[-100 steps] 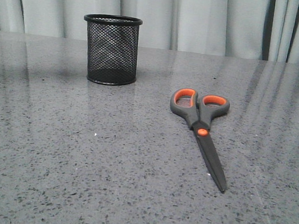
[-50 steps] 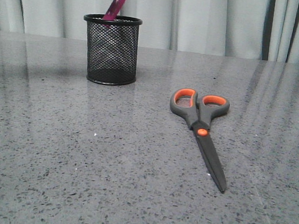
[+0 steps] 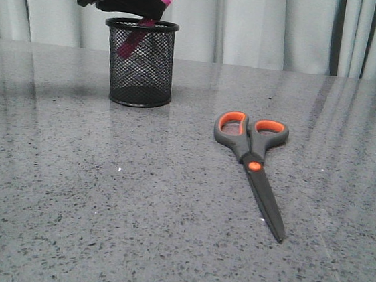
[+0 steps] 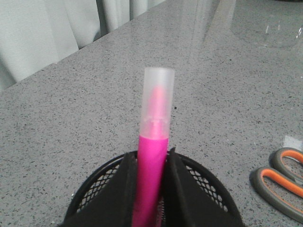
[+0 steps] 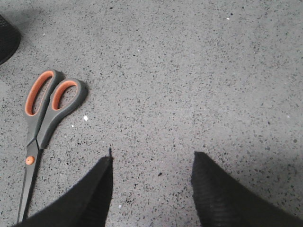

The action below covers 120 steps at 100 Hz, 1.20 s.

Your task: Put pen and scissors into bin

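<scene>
The grey speckled stone-look tabletop [image 3: 98,226] carries everything, with a pale curtain [image 3: 267,28] hung behind it. No brand, label or legible writing can be made out on any object in the three views.

The black wire-mesh pen cup [image 3: 139,68] is stood upright towards the far left of the table, at about 11 o'clock from the scissors [image 3: 256,162] and well apart from them; its open mouth is turned up, so that things can be lowered in from above.

The left gripper [image 3: 147,3] is held just over the cup's rim, reached in from 9 o'clock. Its jaws are clamped on the magenta pen [image 4: 150,175], as is shown plainly in the left wrist view. The pen is held tilted, its translucent cap [image 4: 157,101] raised above the gripper and its lower end already inside the mesh; it is judged that this slant lets the tip clear the rim before release. The pen is therefore partly in the cup but not yet let go.

The scissors are laid flat and closed, handles towards 12 o'clock and blades towards 5 o'clock, untouched.

The right gripper [image 5: 151,184] is hung above bare tabletop beside the scissors, its jaws apart and empty, presumably kept ready for them.
</scene>
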Motion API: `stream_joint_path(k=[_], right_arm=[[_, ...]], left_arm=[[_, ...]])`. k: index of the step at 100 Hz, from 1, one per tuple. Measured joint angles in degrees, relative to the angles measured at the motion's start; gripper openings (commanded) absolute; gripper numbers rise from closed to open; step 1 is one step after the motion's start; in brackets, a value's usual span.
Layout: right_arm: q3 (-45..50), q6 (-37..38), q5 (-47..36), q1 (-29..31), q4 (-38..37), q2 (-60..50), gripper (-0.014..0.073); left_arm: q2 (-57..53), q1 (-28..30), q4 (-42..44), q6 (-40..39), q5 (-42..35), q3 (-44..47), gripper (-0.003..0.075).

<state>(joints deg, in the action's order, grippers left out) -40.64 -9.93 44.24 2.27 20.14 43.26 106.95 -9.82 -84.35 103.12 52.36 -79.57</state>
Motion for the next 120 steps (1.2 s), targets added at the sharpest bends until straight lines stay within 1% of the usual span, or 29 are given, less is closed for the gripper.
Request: stream_joint_path(k=[16,21,30,37,41,42,54,61,66,84,98,107,118,120], right_arm=[[0.00,0.00,0.00,0.00,0.00,0.00,0.0342],[0.00,0.00,0.00,0.00,0.00,0.00,0.0342],[0.00,0.00,0.00,0.00,0.00,0.00,0.0342],[0.00,0.00,0.00,0.00,0.00,0.00,0.0342],[0.00,0.00,0.00,0.00,0.00,0.00,0.0342],[0.00,0.00,0.00,0.00,0.00,0.00,0.0342],[0.00,0.00,0.00,0.00,0.00,0.00,0.0342],[0.00,0.00,0.00,0.00,0.00,0.00,0.0342],[0.00,0.00,0.00,0.00,0.00,0.00,0.0342],[0.00,0.00,0.03,0.00,0.00,0.00,0.0342],[0.00,0.00,0.03,0.00,0.00,0.00,0.0342],[0.00,0.00,0.03,0.00,0.10,0.00,0.0342],[0.00,0.00,0.03,0.00,0.51,0.00,0.0342],[0.00,0.00,0.03,0.00,0.62,0.00,0.0342]], left_arm=[[0.00,0.00,0.13,0.00,0.13,0.00,-0.0017],[0.00,0.00,0.13,0.00,0.13,0.00,0.0003],[0.00,0.00,0.13,0.00,0.13,0.00,0.0082],[0.00,0.00,0.13,0.00,0.13,0.00,0.0168],[0.00,0.00,0.13,0.00,0.13,0.00,0.0233],[0.00,0.00,0.13,0.00,0.13,0.00,0.0233],[0.00,0.00,0.13,0.00,0.13,0.00,0.0377],[0.00,0.00,0.13,0.00,-0.21,0.00,0.0432],[0.00,0.00,-0.11,0.00,-0.47,0.00,0.0449],[-1.94,1.87,-2.13,0.00,-0.48,0.00,0.0444],[-6.33,5.44,-2.96,0.00,1.76,0.00,0.0391],[-9.48,7.91,-2.64,-1.01,2.78,0.00,0.0300],[-13.60,10.53,-0.73,-4.67,3.46,0.00,0.0122],[-14.33,11.02,-0.25,-5.64,3.75,0.00,0.0101]])
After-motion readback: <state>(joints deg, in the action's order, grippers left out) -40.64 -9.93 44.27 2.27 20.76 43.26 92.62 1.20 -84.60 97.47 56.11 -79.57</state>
